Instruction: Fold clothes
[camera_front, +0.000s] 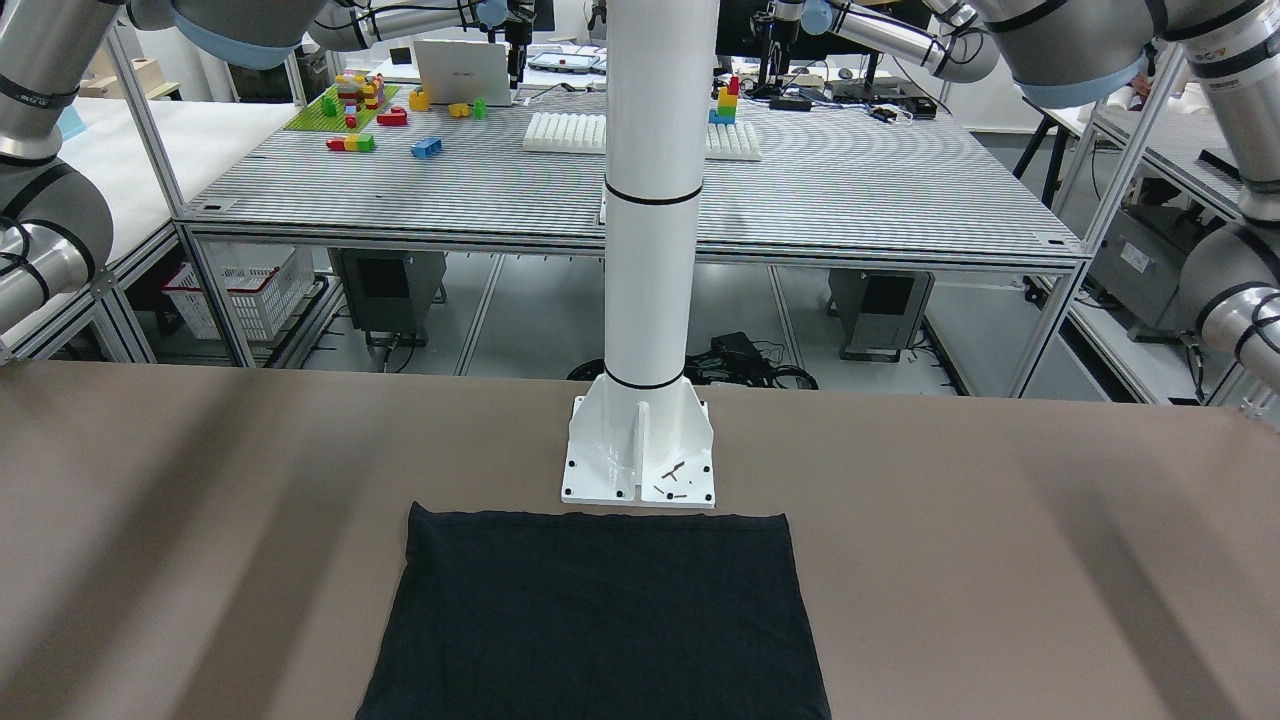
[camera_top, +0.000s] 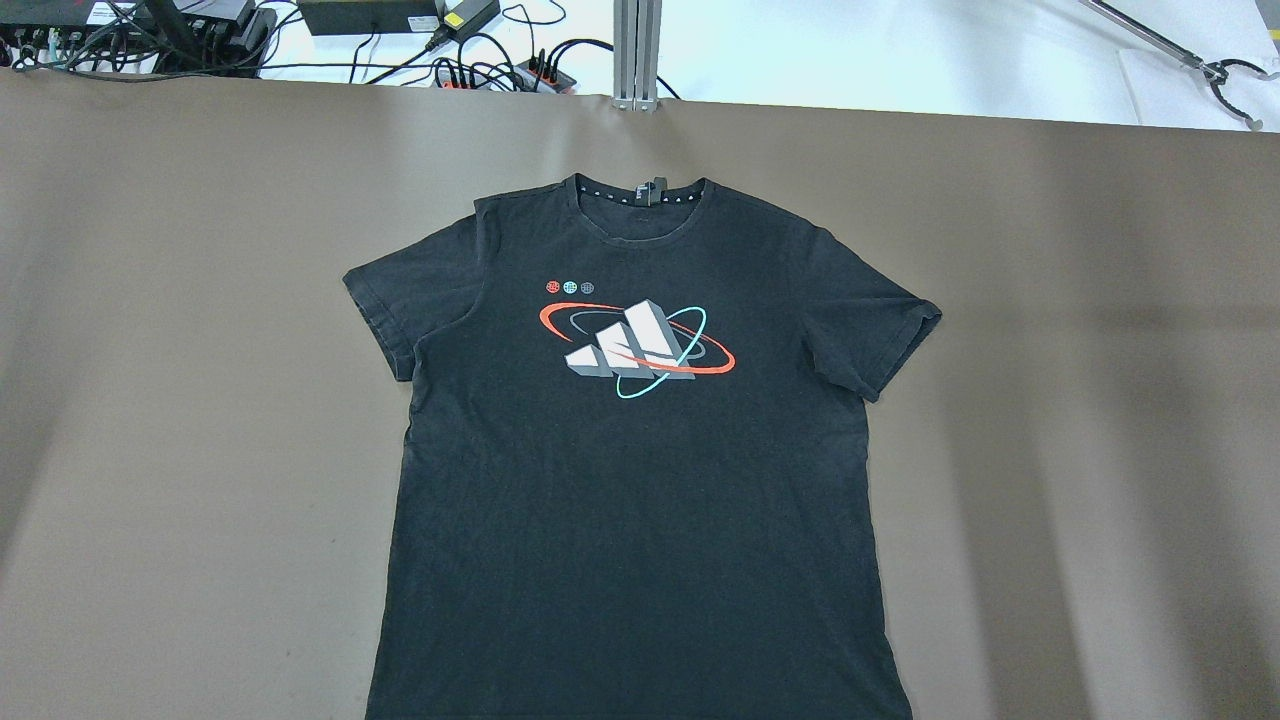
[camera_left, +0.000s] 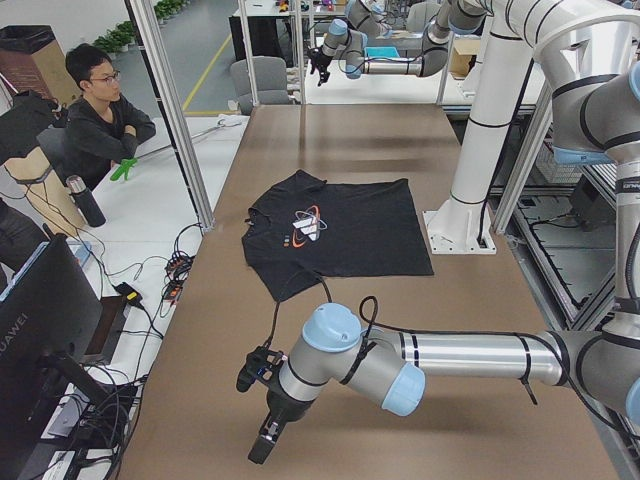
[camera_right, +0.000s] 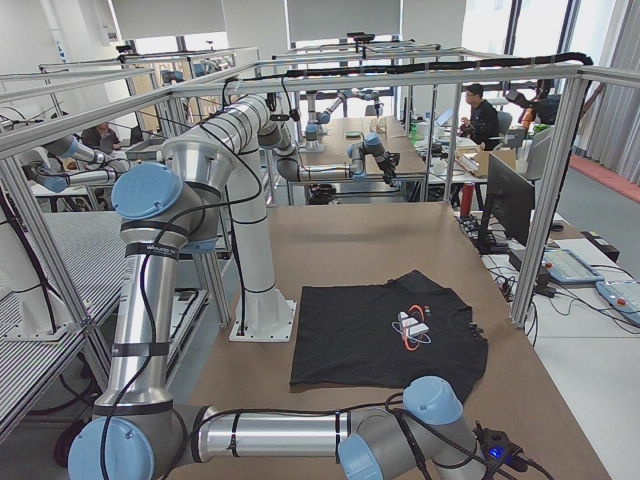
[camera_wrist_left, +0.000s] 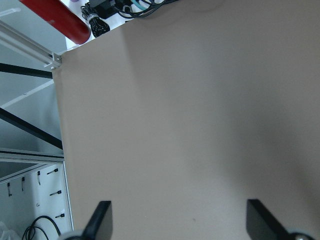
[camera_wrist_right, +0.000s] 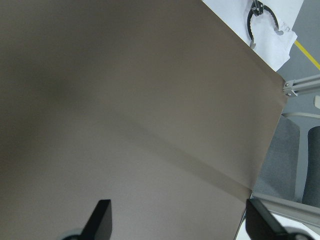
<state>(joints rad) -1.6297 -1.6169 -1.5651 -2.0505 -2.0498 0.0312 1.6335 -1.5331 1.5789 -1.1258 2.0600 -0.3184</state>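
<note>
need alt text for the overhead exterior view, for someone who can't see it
A black T-shirt lies flat and unfolded, print up, on a brown table, collar toward the far edge and both short sleeves spread. Its chest logo shows grey blocks ringed by red and teal ovals.

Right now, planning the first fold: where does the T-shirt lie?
The black T-shirt lies flat, print up, mid-table in the overhead view, hem beside the white post's base plate, collar toward the far edge.

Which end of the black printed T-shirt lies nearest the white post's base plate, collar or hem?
The straight hem of the black T-shirt, beside the white base plate; the collar faces away from it.
</note>
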